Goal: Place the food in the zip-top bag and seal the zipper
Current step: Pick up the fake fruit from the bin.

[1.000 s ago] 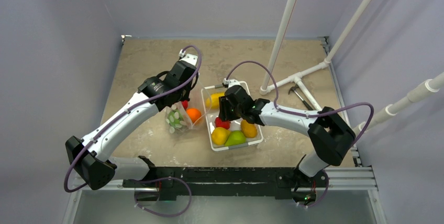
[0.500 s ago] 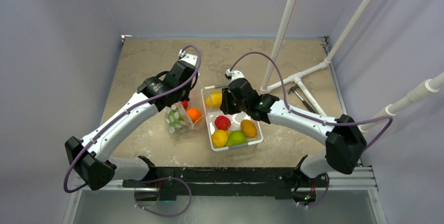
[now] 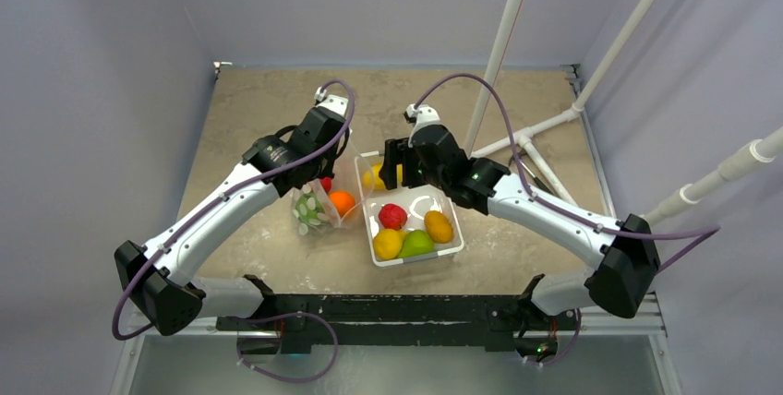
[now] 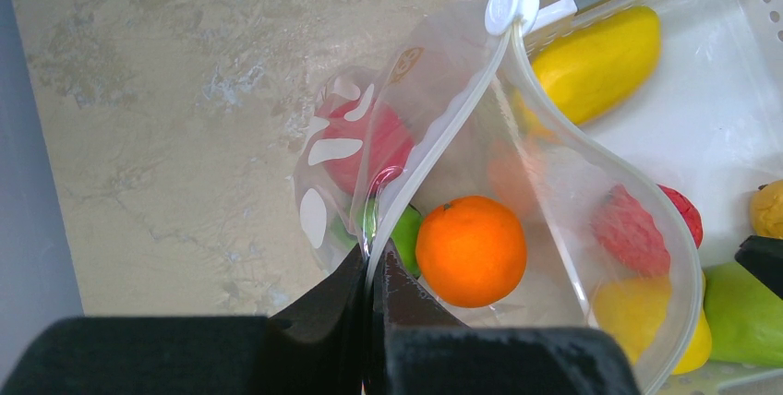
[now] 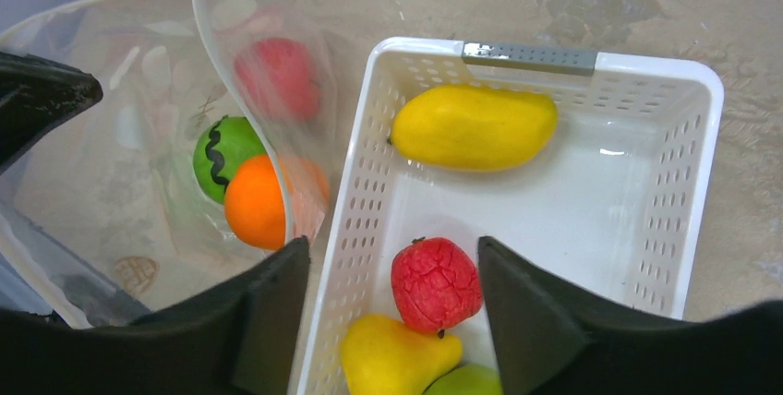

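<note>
The zip-top bag (image 3: 314, 210) stands open left of the white tray (image 3: 459, 240). My left gripper (image 4: 374, 258) is shut on its zipper rim (image 4: 517, 72), holding the mouth open. Inside lie an orange (image 4: 471, 249), a green fruit (image 4: 403, 227) and a red one (image 4: 369, 141). My right gripper (image 5: 392, 245) is open and empty, hovering above the tray's left wall near a red fruit (image 5: 436, 284). The tray also holds a yellow mango (image 5: 473, 125), a yellow pear (image 5: 397, 358), a green fruit (image 3: 417, 244) and an orange-yellow fruit (image 3: 439, 226).
A white pipe frame (image 3: 531, 132) and a small metal tool (image 3: 526, 169) lie at the back right of the table. The bag's white slider (image 4: 511, 3) sits at the far end of the zipper. Walls close in on both sides.
My right gripper has moved up over the tray. The left arm and the bag have not moved.
</note>
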Available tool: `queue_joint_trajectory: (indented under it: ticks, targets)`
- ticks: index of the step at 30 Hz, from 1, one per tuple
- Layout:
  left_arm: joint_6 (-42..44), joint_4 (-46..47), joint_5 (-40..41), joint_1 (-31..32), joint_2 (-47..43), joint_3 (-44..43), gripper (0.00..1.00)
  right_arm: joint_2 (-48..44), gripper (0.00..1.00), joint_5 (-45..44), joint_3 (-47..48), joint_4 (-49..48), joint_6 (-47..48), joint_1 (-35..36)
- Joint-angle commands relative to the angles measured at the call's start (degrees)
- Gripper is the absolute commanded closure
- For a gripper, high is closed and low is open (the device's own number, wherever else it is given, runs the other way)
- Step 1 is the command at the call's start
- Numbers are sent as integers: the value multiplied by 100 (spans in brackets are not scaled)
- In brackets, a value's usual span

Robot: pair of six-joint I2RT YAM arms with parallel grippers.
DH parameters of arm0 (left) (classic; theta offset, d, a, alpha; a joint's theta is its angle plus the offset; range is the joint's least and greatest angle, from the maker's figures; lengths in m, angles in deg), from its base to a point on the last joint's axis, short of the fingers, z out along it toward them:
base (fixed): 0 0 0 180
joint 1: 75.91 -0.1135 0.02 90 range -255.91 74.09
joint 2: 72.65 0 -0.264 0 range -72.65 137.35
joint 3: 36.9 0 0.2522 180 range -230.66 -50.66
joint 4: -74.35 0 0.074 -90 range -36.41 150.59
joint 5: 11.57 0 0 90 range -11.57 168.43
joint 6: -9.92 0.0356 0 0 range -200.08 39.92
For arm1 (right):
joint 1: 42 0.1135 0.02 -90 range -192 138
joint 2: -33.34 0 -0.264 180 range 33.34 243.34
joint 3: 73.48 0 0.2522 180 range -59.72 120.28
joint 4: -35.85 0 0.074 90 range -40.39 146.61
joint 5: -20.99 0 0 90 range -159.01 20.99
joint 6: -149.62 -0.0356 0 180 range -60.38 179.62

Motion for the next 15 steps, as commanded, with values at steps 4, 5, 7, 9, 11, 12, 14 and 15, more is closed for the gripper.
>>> queue_joint_trajectory:
  ticks: [4,5,7,9,11,12,14,15]
  targets:
    - [-21,73,44,9,-112,-57,100,168,13,201,-463,-398,28,-14]
    - [-28,67,43,9,-115,-50,100,198,12,275,-524,-469,27,-13]
    - [-28,74,44,11,-118,-33,100,268,11,383,-641,-564,27,-12]
    - [-34,88,44,9,-122,-14,100,360,10,464,-745,-649,40,-12]
    - [-32,92,52,9,-119,11,100,452,8,491,-844,-732,74,-12]
    - [-31,96,53,9,-118,20,100,487,8,496,-889,-768,98,-12]
    - [-21,97,61,9,-113,25,100,584,6,533,-935,-840,216,-15]
    - [-21,106,59,9,-113,30,100,643,6,581,-953,-859,242,-13]
